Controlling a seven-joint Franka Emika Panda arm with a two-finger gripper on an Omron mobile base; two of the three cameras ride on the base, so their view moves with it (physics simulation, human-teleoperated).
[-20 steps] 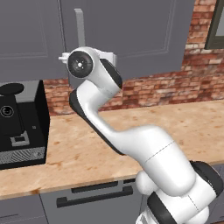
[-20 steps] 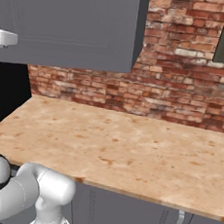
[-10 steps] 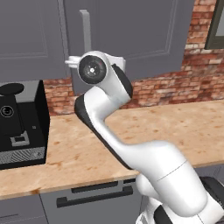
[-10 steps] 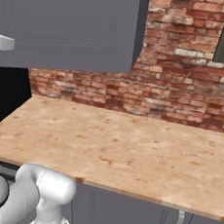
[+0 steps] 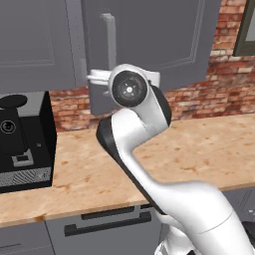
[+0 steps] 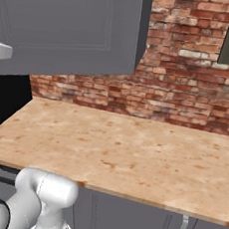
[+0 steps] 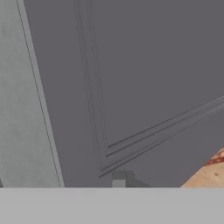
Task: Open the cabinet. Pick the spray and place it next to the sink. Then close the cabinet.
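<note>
The cabinet (image 5: 164, 35) is a dark-grey wall door with a vertical silver bar handle (image 5: 108, 37). It hangs swung out from the wall, its lower edge hanging lower in the picture than the neighbouring door's. My wrist (image 5: 129, 89) is raised at the handle's lower end and hides the fingers there. In the hand view my gripper (image 7: 119, 181) is pressed close against the door panel (image 7: 144, 78), and one dark fingertip (image 7: 119, 176) shows. The jaws stand nearly together, gripping the handle. The right base view shows the same door (image 6: 70, 27). The spray and the sink are out of view.
A black coffee machine (image 5: 22, 142) stands on the wooden counter (image 5: 199, 144) at the left, also seen as the coffee machine (image 6: 3, 100). A brick wall (image 6: 179, 93) backs the counter. Grey drawer fronts with black handles (image 5: 107, 224) run below. A window frame (image 5: 246, 30) is at the right.
The door handle has shifted right and toward the camera, and the door has swung further out. My wrist has moved with it, right and nearer. The coffee machine stays put.
</note>
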